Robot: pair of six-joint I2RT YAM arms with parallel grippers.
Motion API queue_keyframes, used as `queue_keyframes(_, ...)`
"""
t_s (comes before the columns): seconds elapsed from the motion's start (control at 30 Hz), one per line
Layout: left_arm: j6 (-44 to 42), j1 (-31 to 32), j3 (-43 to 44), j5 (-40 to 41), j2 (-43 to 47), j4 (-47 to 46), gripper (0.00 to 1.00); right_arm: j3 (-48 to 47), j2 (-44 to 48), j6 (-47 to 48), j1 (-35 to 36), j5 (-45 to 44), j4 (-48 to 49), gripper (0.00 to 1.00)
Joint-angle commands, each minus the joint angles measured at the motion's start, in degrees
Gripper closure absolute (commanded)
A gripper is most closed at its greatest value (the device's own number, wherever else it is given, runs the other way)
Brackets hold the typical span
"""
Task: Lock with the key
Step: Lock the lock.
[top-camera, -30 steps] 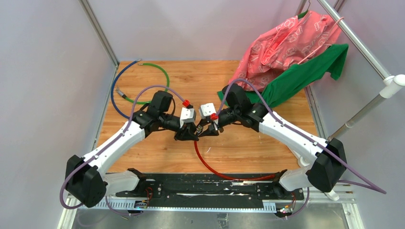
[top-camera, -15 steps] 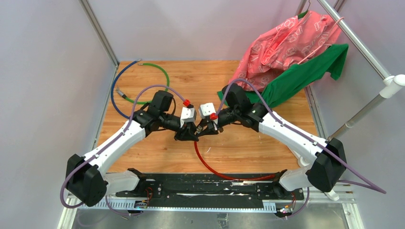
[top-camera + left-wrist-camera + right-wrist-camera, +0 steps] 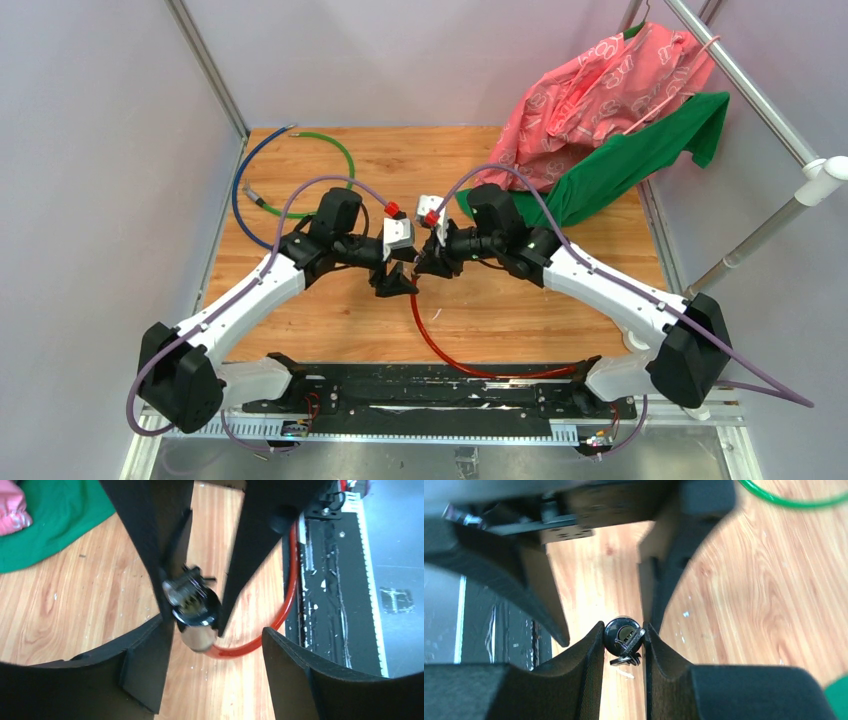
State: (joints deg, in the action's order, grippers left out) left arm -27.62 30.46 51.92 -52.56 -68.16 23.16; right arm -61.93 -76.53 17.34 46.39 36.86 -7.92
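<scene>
At mid-table: lock barrel in one claw only, key unsupported.
Nearest the bases, the red cable (image 3: pixel 291 595) curves from the front rail up to the lock barrel (image 3: pixel 197 615). The right gripper (image 3: pixel 623 630) is clenched on the barrel's sides. The key (image 3: pixel 631 640) lies across the barrel's face with its bunch dangling below; whether it sits in the keyway cannot be told. The left gripper (image 3: pixel 397 280) stands released, fingers wide of the barrel and grasping nothing. Risk: the stiff cable may twist the barrel within the single grip and spoil any approach to the key. A pinch taken on the bunch rather than the one key would turn nothing, or pull it out. Beyond, the blue cable (image 3: pixel 238 205), green cable (image 3: pixel 345 150) and pink and green garments (image 3: pixel 600 90) lie well apart and pose no hazard.
</scene>
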Motion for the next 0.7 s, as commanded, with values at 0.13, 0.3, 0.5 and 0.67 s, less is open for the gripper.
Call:
queue_keyframes(0.13, 8.50, 0.22, -4.79, 13.61, 2.55, -7.34, 0.28, -0.99, 4.10, -32.57, 0.71, -27.18, 0.61, 1.00)
queue_keyframes(0.3, 18.65, 0.22, -8.32, 14.45, 2.26, -21.57, 0.27, -2.19, 6.02, -44.65, 1.85, -36.44, -5.37, 1.00)
queue_keyframes(0.5, 27.21, 1.88, -12.06, 13.50, -0.07, -34.04, 0.26, -1.36, 7.50, -47.83, 2.48, -42.47, -5.95, 1.00)
queue_keyframes(0.67, 28.85, 3.67, -10.90, 14.49, -0.85, -36.13, 0.38, -0.42, 7.30, -48.46, 2.73, -41.02, -4.58, 1.00)
